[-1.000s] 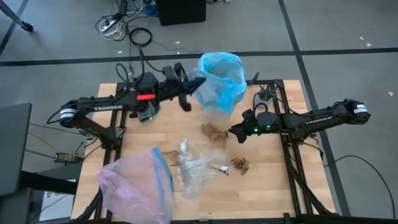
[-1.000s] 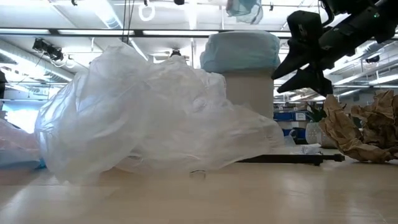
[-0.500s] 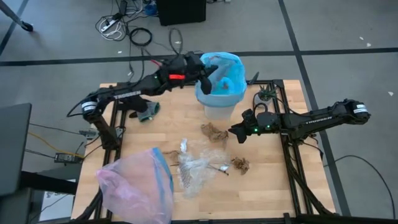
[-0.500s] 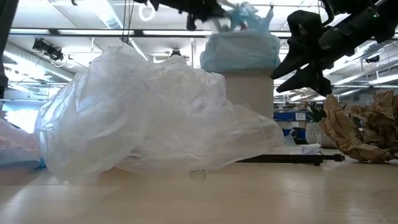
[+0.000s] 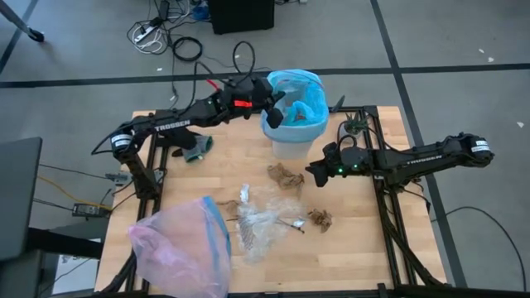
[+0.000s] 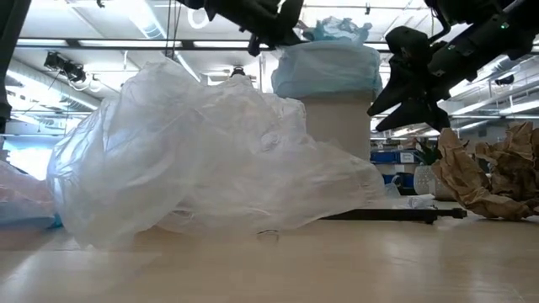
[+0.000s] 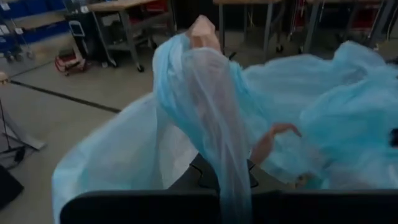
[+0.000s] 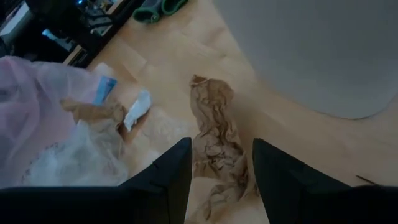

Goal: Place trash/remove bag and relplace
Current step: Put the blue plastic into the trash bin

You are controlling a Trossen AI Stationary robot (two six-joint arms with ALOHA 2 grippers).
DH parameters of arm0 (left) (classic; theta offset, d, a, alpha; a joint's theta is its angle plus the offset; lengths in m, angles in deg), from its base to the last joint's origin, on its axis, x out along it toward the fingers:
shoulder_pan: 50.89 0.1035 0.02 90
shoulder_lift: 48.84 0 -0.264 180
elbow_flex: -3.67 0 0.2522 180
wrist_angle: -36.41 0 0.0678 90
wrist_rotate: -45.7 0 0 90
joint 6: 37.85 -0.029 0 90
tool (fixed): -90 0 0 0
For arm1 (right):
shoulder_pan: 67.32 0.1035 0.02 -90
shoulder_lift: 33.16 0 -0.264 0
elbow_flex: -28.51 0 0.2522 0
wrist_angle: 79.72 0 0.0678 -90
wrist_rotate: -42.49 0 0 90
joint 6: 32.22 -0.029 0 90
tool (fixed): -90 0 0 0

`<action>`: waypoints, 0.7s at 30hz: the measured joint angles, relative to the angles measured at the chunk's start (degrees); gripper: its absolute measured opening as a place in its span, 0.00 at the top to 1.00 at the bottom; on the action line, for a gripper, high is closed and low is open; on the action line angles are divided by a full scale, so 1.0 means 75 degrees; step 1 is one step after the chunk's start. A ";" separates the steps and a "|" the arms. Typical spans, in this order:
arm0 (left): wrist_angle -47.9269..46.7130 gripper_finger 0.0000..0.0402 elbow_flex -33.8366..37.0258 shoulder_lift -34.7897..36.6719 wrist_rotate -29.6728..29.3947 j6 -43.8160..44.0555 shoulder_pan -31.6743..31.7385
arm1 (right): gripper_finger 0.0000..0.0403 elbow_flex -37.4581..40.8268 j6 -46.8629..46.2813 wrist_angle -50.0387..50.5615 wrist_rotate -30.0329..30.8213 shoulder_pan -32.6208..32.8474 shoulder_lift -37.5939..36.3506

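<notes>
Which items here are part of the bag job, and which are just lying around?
Job:
light-blue bin liner
bin
brown crumpled litter
clear plastic wrappers
left end effector gripping liner
right end effector open over litter

Lying about:
pink bag
green object

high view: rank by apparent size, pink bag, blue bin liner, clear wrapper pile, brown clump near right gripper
1. pink bag
2. blue bin liner and clear wrapper pile, look alike
3. brown clump

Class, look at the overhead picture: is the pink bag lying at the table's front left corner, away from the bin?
Yes, the pink bag lies at the front left corner of the table, while the bin stands near the far edge.
</notes>
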 joint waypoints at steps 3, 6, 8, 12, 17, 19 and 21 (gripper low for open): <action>0.0127 1.00 0.0003 0.0000 0.0129 0.0014 -0.0052 | 0.61 0.0000 0.0002 -0.0002 0.0000 -0.0106 0.0000; 0.0557 0.96 0.0003 0.0003 0.0380 0.0023 -0.0085 | 0.61 0.0000 0.0067 -0.0048 -0.0008 -0.0166 0.0000; 0.0610 0.89 0.0003 0.0003 0.0571 0.0008 -0.0090 | 0.61 0.0000 0.0177 -0.0274 -0.0065 -0.0167 0.0000; 0.0484 0.73 0.0003 0.0003 0.0845 0.0020 -0.0087 | 0.61 0.0003 0.0811 -0.1943 -0.0318 0.0081 0.0003; 0.0475 0.54 0.0006 0.0003 0.0885 -0.0019 -0.0087 | 0.64 -0.0002 0.1174 -0.3781 -0.0318 0.0206 -0.0031; 0.0497 0.49 0.0006 0.0003 0.0885 -0.0023 -0.0090 | 0.67 -0.0149 0.1363 -0.4134 -0.0304 0.0200 -0.0125; 0.0271 0.46 0.0006 0.0003 0.0925 -0.0018 -0.0093 | 0.70 -0.0490 0.1816 -0.4173 -0.0068 0.0165 -0.0329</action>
